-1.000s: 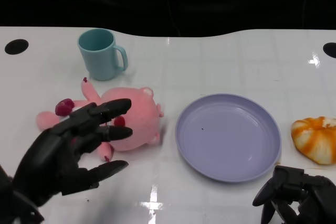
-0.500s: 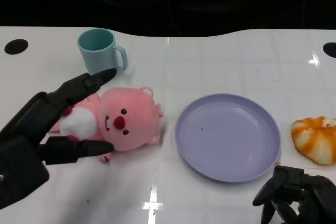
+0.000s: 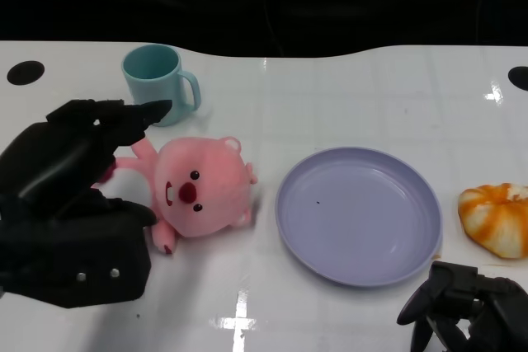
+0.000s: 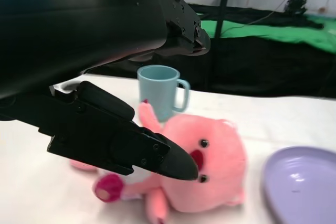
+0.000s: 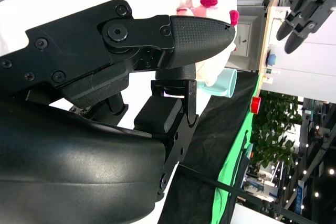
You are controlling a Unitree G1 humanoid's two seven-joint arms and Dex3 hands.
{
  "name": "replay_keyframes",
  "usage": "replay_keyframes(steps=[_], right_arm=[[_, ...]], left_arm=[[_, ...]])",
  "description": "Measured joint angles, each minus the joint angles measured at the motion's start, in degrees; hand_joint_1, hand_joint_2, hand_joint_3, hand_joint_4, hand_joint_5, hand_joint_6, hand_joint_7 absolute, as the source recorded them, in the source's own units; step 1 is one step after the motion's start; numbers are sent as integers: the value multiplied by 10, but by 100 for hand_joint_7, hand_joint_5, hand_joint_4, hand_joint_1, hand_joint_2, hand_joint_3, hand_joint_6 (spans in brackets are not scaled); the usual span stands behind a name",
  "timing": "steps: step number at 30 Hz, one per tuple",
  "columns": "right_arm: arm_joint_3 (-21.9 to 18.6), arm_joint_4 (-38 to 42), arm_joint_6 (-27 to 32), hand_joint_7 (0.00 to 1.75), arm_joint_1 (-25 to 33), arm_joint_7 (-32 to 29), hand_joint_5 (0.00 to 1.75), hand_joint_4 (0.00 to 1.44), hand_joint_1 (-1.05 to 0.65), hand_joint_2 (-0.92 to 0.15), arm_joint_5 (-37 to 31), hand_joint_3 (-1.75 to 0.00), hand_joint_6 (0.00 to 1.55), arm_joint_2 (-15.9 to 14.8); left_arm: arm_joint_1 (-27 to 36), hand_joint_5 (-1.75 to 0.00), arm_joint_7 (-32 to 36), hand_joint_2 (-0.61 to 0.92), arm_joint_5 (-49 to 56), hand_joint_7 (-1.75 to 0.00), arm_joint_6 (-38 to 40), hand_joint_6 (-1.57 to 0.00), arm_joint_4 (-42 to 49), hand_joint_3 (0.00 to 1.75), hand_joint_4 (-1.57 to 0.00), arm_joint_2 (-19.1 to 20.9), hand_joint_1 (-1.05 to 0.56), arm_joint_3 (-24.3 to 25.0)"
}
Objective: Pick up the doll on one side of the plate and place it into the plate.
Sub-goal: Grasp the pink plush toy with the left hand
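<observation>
The pink plush doll (image 3: 202,195) lies face up on the white table, left of the lavender plate (image 3: 357,214) and apart from it. My left hand (image 3: 70,204) is at the doll's left side, fingers spread above its raised arm and thumb near its lower body, hiding its left part. It holds nothing. In the left wrist view the doll (image 4: 210,171) lies just past the fingertips (image 4: 173,161), with the plate (image 4: 302,187) at the edge. My right hand (image 3: 466,311) rests near the table's front edge, below the plate, fingers loosely bent and holding nothing.
A teal mug (image 3: 158,84) stands behind the doll, close to my left hand's fingertips. An orange-and-white round object (image 3: 495,218) lies right of the plate. The table's far edge runs along a black backdrop.
My left hand has drawn back from over the doll and turned to its left side, uncovering the doll's face. The doll, plate and right hand have stayed put.
</observation>
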Motion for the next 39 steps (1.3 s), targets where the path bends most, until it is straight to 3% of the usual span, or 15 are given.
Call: replay_keyframes(steps=[5,13,34,39], right_arm=[[0,0,0,113,1,-3,146,93,-93,-92,-1,-45,88,0],[0,-3,0,113,4,-5,146,93,-94,-92,-2,-44,89,0],[1,-23,3,113,20,-9,145,93,-96,-92,-4,-44,90,0],[3,-27,5,112,23,-9,145,93,-96,-92,-5,-44,90,0]], left_arm=[[-29,-33,0,92,95,-1,41,-24,7,4,-2,14,-74,-40],[-72,-34,-5,92,155,-2,73,-26,60,4,-5,14,-76,-96],[-189,-29,21,92,172,0,91,-25,281,9,-3,-38,-77,-186],[-230,-26,26,92,167,0,103,-25,386,9,-5,-68,-75,-210]])
